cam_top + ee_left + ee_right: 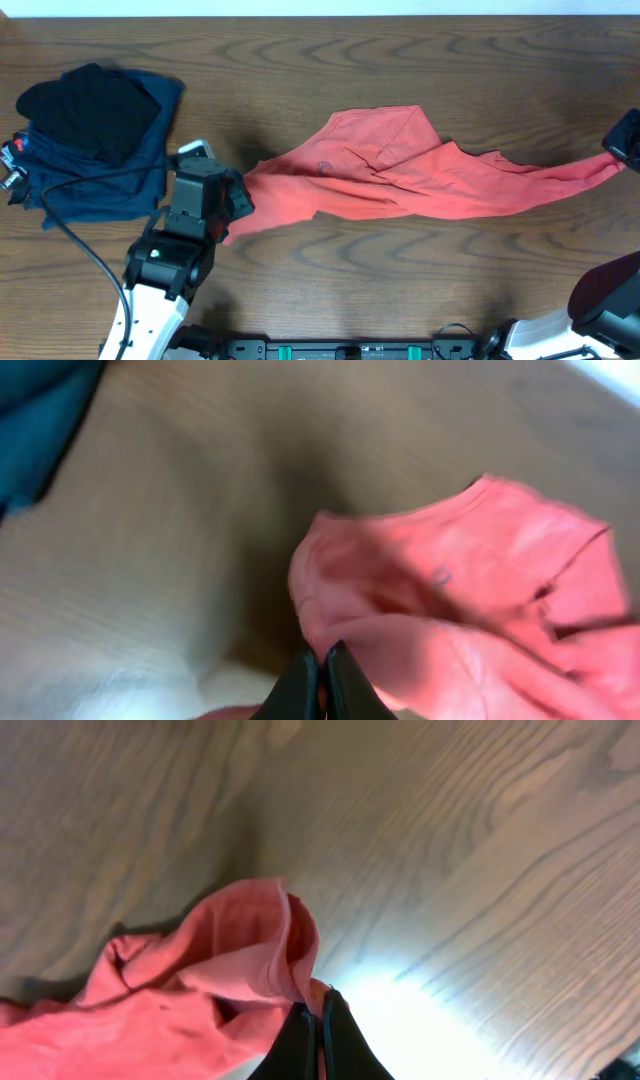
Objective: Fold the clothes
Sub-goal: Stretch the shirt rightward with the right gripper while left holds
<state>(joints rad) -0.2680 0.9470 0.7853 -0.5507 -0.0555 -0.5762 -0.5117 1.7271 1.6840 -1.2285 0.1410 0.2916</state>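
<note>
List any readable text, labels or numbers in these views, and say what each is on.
None legible in any view.
Coral-red cotton T-shirt: one faint small mark on the fabric, too blurred to read; no print showing.
Navy blue folded garments: small white-and-red marks at their left edge, too small to read.

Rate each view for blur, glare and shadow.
Overhead: sharp, evenly lit, the T-shirt casts a soft shadow on the table. Left wrist: blurred throughout, T-shirt edges smeared. Right wrist: wood grain fairly clear, bright glare patch beside the right gripper.
</note>
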